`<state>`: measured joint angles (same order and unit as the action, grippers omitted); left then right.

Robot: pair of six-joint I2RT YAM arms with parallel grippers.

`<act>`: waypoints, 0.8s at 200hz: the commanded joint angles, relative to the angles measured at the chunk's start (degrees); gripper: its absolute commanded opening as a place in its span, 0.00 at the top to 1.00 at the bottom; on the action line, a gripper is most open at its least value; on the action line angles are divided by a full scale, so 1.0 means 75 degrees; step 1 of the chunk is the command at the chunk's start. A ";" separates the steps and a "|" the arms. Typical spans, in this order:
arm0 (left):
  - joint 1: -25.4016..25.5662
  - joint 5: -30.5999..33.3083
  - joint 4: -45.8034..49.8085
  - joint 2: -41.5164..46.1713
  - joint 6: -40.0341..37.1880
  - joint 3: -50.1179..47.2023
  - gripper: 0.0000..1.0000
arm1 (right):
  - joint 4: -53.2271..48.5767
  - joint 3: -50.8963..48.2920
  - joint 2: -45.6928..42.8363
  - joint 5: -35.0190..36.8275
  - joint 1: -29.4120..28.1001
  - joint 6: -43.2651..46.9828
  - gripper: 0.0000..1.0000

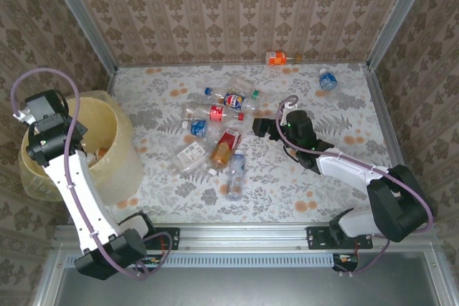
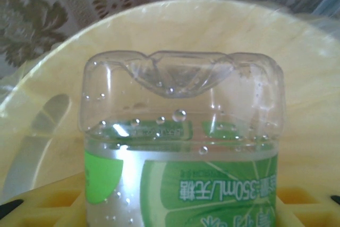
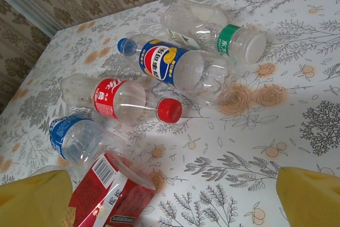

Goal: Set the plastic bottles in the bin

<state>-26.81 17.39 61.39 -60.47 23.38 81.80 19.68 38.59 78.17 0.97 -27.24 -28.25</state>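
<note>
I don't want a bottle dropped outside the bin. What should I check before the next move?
1. Left claw grips green-label bottle: ok.
2. That bottle hangs over the bin mouth: ok.
3. Right claw open above the table: ok.
4. Right claw centred on red-wrapped bottle: not ok, it lies off to one side.
5. The two claws far apart: ok.

Clear green-labelled plastic bottle (image 2: 180, 131) glossy and smooth, round pale yellow plastic bin (image 2: 297, 78) dull under a thin filmy liner (image 1: 32, 177), and the yellow pads (image 3: 311, 195) of my right gripper (image 3: 172, 198) look matt to me.
</note>
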 commanded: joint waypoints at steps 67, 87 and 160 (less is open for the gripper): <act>-0.0445 0.0479 0.0230 0.0355 0.1025 -0.0449 0.09 | -0.0115 0.0134 -0.0028 0.0042 -0.0012 0.0174 0.00; -0.0437 0.0199 0.0172 0.0351 0.1076 -0.0443 0.04 | -0.0105 0.0152 -0.0011 0.0088 -0.0012 0.0204 0.00; -0.0140 -0.1872 -0.0635 0.0828 0.0725 -0.0268 0.00 | -0.0069 0.0140 -0.0031 0.0509 -0.0012 -0.0035 0.00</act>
<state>-29.56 10.81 59.99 -56.21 30.00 78.98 19.44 38.63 78.17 1.76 -27.27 -28.10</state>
